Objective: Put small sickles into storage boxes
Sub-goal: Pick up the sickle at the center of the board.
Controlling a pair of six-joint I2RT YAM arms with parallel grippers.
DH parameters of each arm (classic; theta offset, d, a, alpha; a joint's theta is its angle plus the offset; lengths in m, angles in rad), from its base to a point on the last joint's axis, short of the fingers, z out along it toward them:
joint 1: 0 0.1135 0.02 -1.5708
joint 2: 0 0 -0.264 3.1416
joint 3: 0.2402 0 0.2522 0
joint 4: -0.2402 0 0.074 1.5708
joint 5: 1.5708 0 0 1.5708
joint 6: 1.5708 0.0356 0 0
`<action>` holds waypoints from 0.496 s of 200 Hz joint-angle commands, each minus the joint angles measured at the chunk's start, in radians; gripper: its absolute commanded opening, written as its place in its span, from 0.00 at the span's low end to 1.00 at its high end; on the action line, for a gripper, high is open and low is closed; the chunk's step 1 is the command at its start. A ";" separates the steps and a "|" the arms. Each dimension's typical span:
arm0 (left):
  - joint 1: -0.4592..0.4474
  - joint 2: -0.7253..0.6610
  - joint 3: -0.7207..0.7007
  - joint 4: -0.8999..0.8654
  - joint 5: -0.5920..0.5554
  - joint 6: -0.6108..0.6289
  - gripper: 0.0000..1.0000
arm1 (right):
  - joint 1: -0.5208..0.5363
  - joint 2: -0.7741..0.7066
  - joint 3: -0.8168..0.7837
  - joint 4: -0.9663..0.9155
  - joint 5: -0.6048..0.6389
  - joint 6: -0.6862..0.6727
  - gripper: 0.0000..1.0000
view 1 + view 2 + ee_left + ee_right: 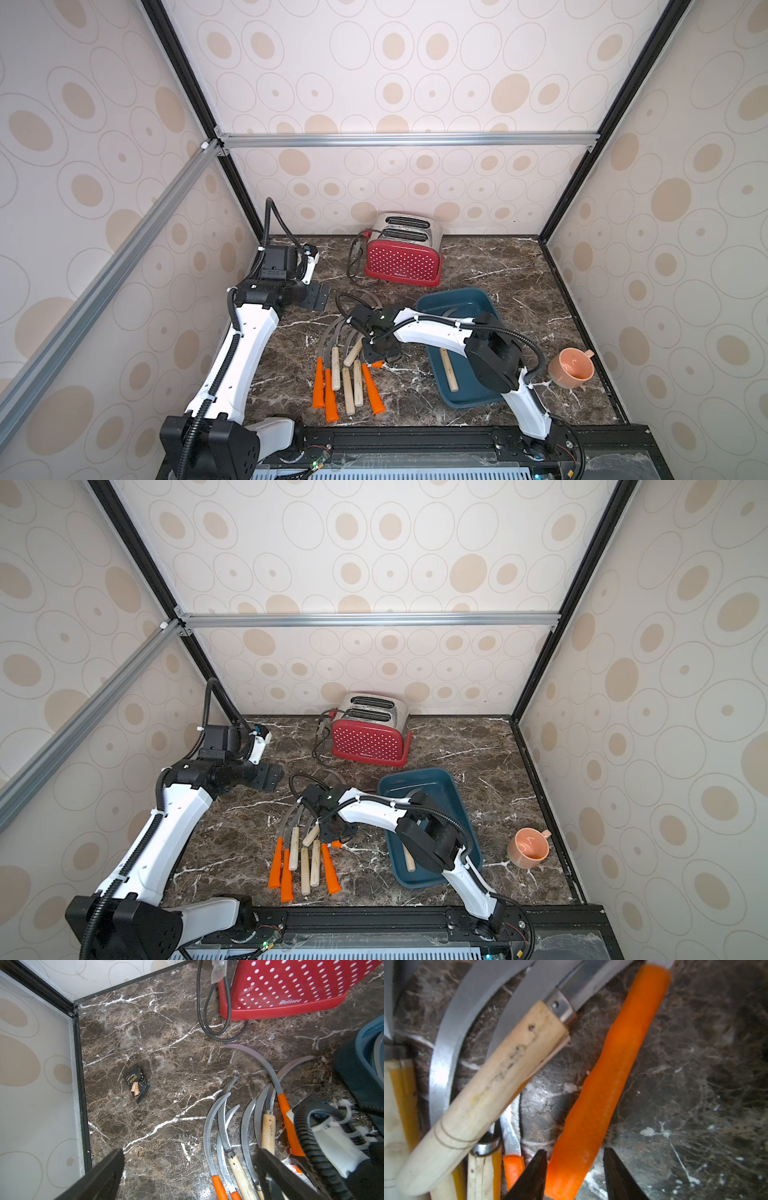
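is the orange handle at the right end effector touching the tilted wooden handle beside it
Apart: right wrist view shows bare marble between orange handle and wooden handle.

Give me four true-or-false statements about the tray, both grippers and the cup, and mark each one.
1. The tray holds a wooden-handled sickle. True.
2. The right gripper straddles a wooden handle. False: an orange handle lies between its open jaws.
3. The left gripper grips a sickle. False: it is open and empty.
4. The cup sits on the table, outside the tray. True.
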 commanded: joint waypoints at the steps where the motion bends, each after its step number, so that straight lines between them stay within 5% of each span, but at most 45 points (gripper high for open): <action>1: -0.002 -0.008 0.009 -0.005 0.010 0.022 0.99 | 0.012 0.018 -0.002 -0.044 0.025 0.010 0.45; 99: -0.003 -0.013 0.013 -0.015 0.012 0.027 0.99 | 0.012 -0.034 -0.077 -0.064 0.034 -0.003 0.41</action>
